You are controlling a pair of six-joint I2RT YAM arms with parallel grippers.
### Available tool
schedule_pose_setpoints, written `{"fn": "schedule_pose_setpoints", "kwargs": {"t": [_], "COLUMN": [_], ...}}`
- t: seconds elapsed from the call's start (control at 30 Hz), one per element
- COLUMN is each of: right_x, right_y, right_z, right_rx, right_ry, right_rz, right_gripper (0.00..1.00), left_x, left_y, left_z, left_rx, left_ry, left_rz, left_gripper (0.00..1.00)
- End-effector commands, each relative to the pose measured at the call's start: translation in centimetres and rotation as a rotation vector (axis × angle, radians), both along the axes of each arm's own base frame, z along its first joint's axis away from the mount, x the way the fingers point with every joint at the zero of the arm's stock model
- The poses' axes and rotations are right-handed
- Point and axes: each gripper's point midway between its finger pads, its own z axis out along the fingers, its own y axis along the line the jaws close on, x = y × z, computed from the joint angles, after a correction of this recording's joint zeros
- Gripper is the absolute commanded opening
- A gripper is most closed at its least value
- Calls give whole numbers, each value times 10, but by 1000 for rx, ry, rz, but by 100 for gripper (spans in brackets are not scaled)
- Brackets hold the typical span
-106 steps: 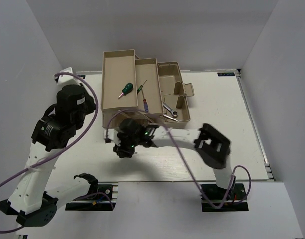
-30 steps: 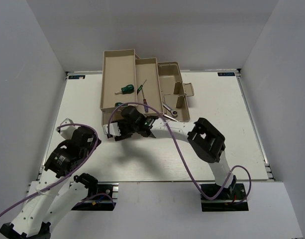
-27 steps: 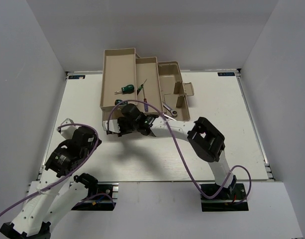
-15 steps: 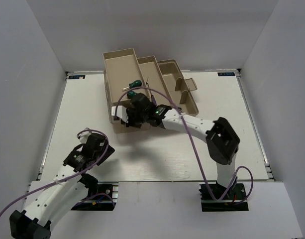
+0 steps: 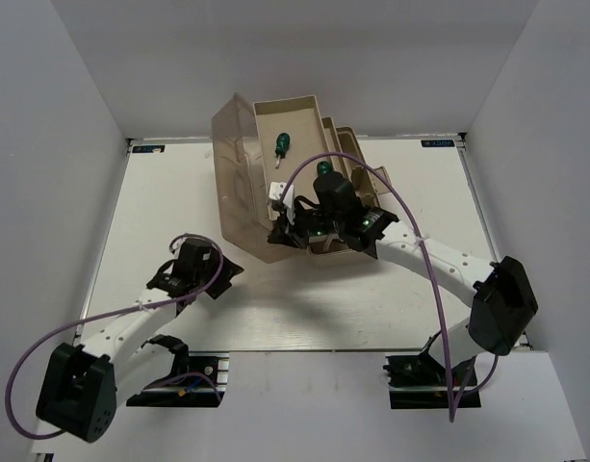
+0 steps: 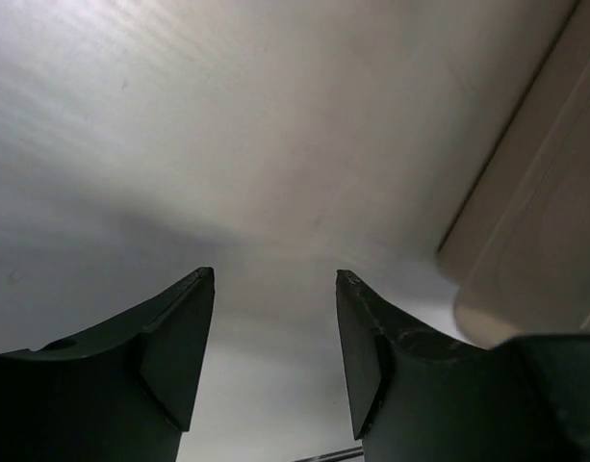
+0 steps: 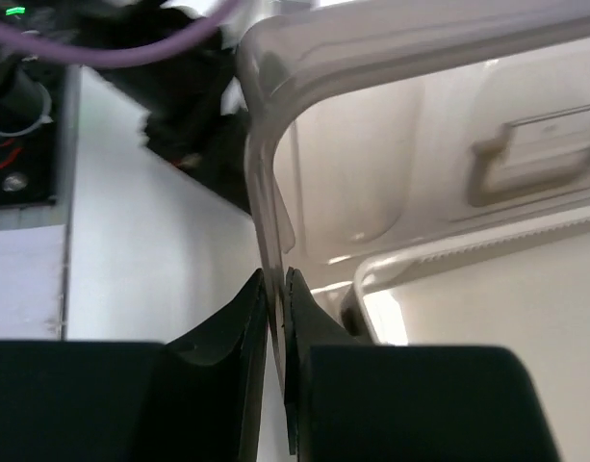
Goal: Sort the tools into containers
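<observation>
The toolbox stands at the back middle with its translucent brown lid (image 5: 239,183) raised and tilted over the left side. Its beige trays (image 5: 299,114) are drawn together to the right of the lid. One green-handled screwdriver (image 5: 281,144) lies in the top tray, and a second green handle (image 5: 323,169) shows just above my right wrist. My right gripper (image 5: 279,234) is shut on the lid's lower edge, and the right wrist view shows its fingers (image 7: 246,322) pinching the lid's thin rim (image 7: 261,202). My left gripper (image 5: 203,274) is open and empty, low over the table (image 6: 227,144). The other tools are hidden.
The toolbox's beige side (image 6: 535,241) lies at the right of the left wrist view. The right arm stretches from the near right base across to the box. White walls close in the table on three sides.
The lid has swung up to the left of the trays, which have folded together, with my right gripper moving along with it. The left arm has dropped low and moved toward the middle of the table.
</observation>
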Motion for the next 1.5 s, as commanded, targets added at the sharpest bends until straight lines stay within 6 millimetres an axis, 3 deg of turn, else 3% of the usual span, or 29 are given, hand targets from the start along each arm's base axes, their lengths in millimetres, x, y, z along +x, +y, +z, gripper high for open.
{"fn": "schedule_pose_setpoints", "kwargs": {"t": [0.0,0.1,0.2,0.23,0.27,0.3,0.33,0.4,0.47,0.5,0.53,0.57,0.6,0.63,0.67,0.7,0.73,0.77,0.83,0.87,0.93,0.97,1.07,1.17,1.2,1.33,1.43,1.47], "right_x": [-19,-24,-28,-29,-33,-35,-37,-41,-38,-39,-37,-35,-27,-22,-22,-2,-2,10,32,44,69,72,88,90,92,91,82,83], "right_y": [6,2,0,-1,-3,-3,-8,-20,-29,-44,-51,-58,-77,-84,-96,-109,-122,-134,-163,-178,-214,-224,-274,-296,-305,-320,-316,-316], "right_z": [63,52,42,40,39,41,37,37,37,44,39,28,57,61,49,60,64,64,67,66,65,60,32,12,7,-8,-39,-44], "right_rx": [211,193,172,165,161,154,129,89,59,46,30,14,61,70,86,97,92,59,2,-36,-103,-139,-263,-316,-330,-330,-353,-343], "right_ry": [-45,-25,-1,6,4,2,14,-1,-62,-104,-160,-180,-304,-365,-410,-491,-541,-559,-583,-592,-578,-560,-480,-410,-383,-273,-143,-108], "right_rz": [67,82,99,102,126,133,130,133,117,78,75,52,-52,-87,-131,-260,-294,-383,-560,-662,-881,-914,-1071,-1137,-1168,-1210,-1158,-1156], "right_gripper": [0,0,0,0,2,35,46,58,60,60,60,60,60,58,55,50,37,29,10,0,0,0,0,0,0,0,0,0], "left_x": [41,69,85,98,104,114,119,127,132,135,135,137,138,140,141,147,154,156,168,178,192,203,222,235,238,253,256,256], "left_y": [-11,-8,-12,-14,-17,-21,-21,-28,-27,-28,-28,-26,-26,-27,-25,-26,-29,-31,-33,-36,-41,-43,-54,-65,-68,-77,-88,-90], "left_z": [38,61,68,85,90,100,105,114,121,123,123,128,124,129,125,130,133,141,137,150,145,160,166,180,171,181,194,188], "left_rx": [-87,-127,-125,-131,-128,-116,-117,-131,-131,-131,-131,-137,-135,-137,-140,-142,-141,-141,-119,-113,-109,-102,-98,-106,-106,-128,-154,-161], "left_ry": [-124,-195,-207,-249,-258,-280,-289,-308,-323,-325,-325,-335,-324,-335,-323,-331,-340,-363,-348,-376,-356,-395,-395,-418,-397,-414,-442,-429], "left_rz": [18,50,11,0,-18,-47,-58,-90,-94,-94,-94,-93,-93,-93,-92,-92,-106,-122,-136,-158,-171,-180,-218,-247,-265,-291,-329,-339], "left_gripper": [63,63,63,63,63,63,63,63,63,62,62,62,62,62,62,62,62,62,62,62,61,61,61,60,60,60,58,58]}}
